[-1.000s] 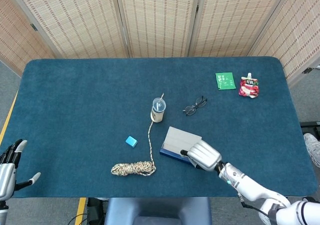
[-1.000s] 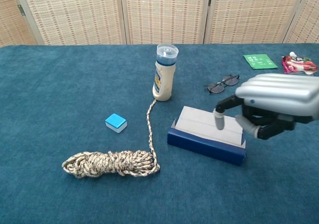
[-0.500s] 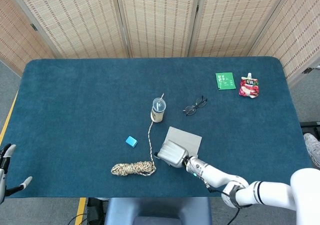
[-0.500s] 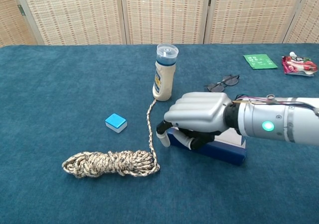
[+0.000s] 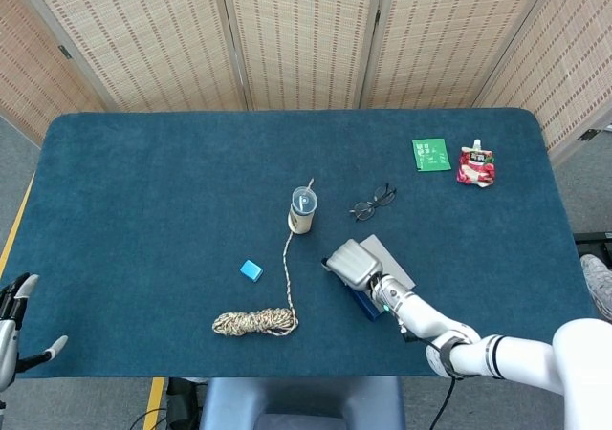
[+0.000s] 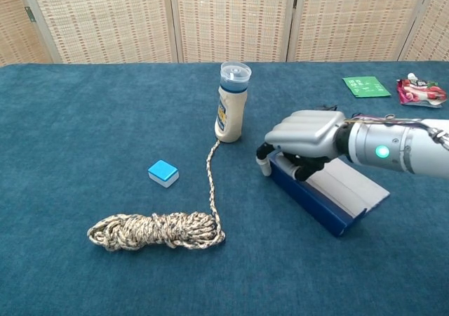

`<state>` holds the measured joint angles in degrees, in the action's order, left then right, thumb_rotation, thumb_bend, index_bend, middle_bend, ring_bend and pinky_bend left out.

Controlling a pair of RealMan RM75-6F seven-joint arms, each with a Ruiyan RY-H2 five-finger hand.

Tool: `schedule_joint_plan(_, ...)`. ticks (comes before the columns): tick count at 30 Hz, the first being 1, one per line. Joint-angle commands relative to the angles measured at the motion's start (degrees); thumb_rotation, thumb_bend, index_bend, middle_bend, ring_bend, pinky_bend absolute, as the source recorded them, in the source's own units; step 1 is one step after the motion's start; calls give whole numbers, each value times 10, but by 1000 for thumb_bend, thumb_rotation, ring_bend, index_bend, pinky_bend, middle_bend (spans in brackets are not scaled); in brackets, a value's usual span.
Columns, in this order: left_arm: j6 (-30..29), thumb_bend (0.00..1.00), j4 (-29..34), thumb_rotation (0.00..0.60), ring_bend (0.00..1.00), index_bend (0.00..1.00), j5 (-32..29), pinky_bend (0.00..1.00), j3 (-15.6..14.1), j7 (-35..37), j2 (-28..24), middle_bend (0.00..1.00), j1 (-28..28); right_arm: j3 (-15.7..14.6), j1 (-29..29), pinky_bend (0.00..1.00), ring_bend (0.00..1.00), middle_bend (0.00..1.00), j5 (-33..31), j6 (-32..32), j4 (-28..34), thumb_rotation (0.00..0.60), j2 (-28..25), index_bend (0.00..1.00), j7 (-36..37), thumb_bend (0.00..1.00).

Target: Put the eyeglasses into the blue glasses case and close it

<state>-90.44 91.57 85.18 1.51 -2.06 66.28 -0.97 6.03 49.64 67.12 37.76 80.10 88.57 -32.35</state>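
Two hands in play, only one working. Right hand (image 6: 303,139) curled over the far-left end of the blue glasses case (image 6: 330,189), fingers draped on its edge, apparently steadying or turning it toward the eyeglasses (image 5: 373,202). Lid up, pale lining showing, ready to receive. Eyeglasses lying apart on the counter (image 5: 143,191), just beyond the case, untouched. Left hand (image 5: 13,330) idle at the counter's near-left corner, fingers spread, holding nothing.

Matt blue cloth table (image 5: 143,191), braided rough rope (image 6: 158,229).
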Motion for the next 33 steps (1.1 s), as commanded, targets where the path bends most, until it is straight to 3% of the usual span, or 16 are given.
schedule_joint_plan(1, 4, 195, 1, 600, 121, 69, 1, 232, -1, -3, 0, 96, 2, -4, -7, 904, 1000, 1000, -21, 16, -8, 600, -18, 376, -7, 850)
schedule_joint_plan(4, 7, 196, 3, 600, 121, 69, 2, 232, 0, -6, 1, 96, 4, -4, -14, 904, 1000, 1000, -33, 34, -3, 600, -31, 375, -6, 831)
schedule_joint_plan(6, 10, 195, 6, 600, 122, 69, 3, 232, 0, -10, 1, 96, 6, -1, -24, 904, 1000, 1000, -19, 58, 10, 600, -41, 371, 13, 753)
schedule_joint_plan(10, 13, 195, 12, 600, 121, 69, 4, 232, 1, -18, 1, 96, 10, -17, -56, 904, 1000, 1000, 64, 125, 27, 600, -60, 232, 79, 284)
schedule_joint_plan(11, 14, 195, 13, 600, 121, 69, 3, 232, 2, -19, 1, 96, 10, -22, -64, 904, 1000, 1000, 79, 137, 29, 600, -64, 215, 95, 201)
schedule_joint_plan(13, 17, 195, 16, 600, 121, 69, 3, 232, 1, -24, 0, 96, 12, -35, -79, 904, 1000, 1000, 109, 160, 31, 600, -74, 204, 126, 131)
schedule_joint_plan(17, 21, 195, 23, 600, 121, 69, 5, 232, 0, -33, 0, 96, 14, -58, -104, 904, 1000, 1000, 151, 194, 29, 600, -89, 204, 160, 59)
schedule_joint_plan(24, 24, 195, 32, 600, 121, 69, 4, 232, 0, -44, -1, 96, 17, -84, -138, 904, 1000, 1000, 194, 236, 7, 600, -92, 204, 203, 38)
schedule_joint_plan(33, 22, 195, 43, 600, 121, 69, 7, 232, -3, -46, -6, 96, 15, -81, -144, 904, 1000, 1000, 206, 231, -65, 600, -20, 196, 210, 37)
